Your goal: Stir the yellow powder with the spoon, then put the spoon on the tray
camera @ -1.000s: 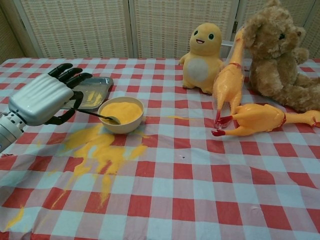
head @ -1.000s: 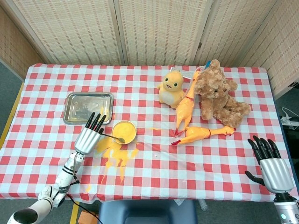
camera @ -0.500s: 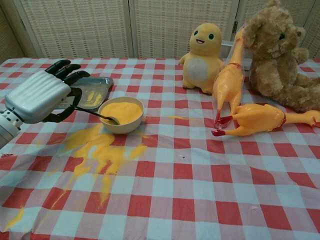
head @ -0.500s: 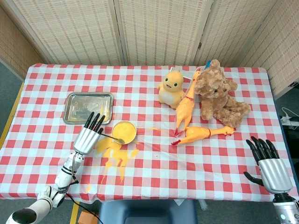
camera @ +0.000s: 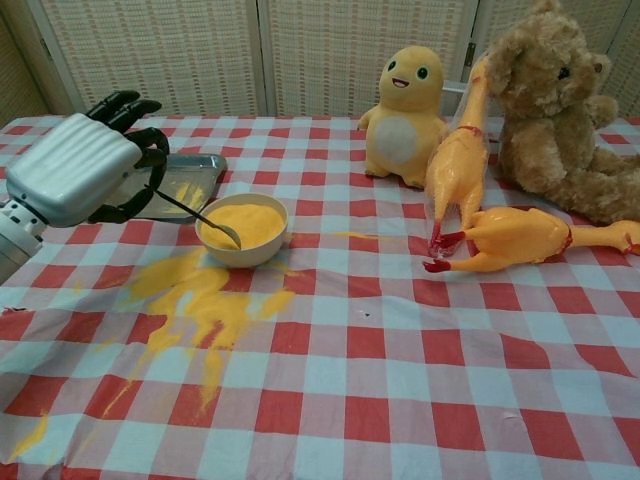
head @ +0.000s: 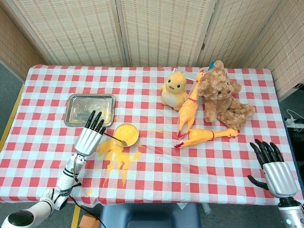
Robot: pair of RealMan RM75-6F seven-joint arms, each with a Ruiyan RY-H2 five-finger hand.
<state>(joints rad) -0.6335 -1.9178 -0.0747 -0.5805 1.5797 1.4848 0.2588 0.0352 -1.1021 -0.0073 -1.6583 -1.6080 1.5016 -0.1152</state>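
A cream bowl of yellow powder stands left of the table's middle. A metal spoon slants into it, its tip resting in the powder near the front rim. My left hand grips the spoon's handle just left of the bowl. The steel tray lies behind that hand, dusted with powder. My right hand hovers at the table's near right corner, fingers apart and holding nothing; only the head view shows it.
Spilled yellow powder streaks the checked cloth in front of the bowl. A yellow plush toy, two rubber chickens and a brown teddy bear crowd the far right.
My left hand has risen and drawn back slightly, tilting the spoon more steeply, its tip still down in the bowl. The right hand has barely moved.
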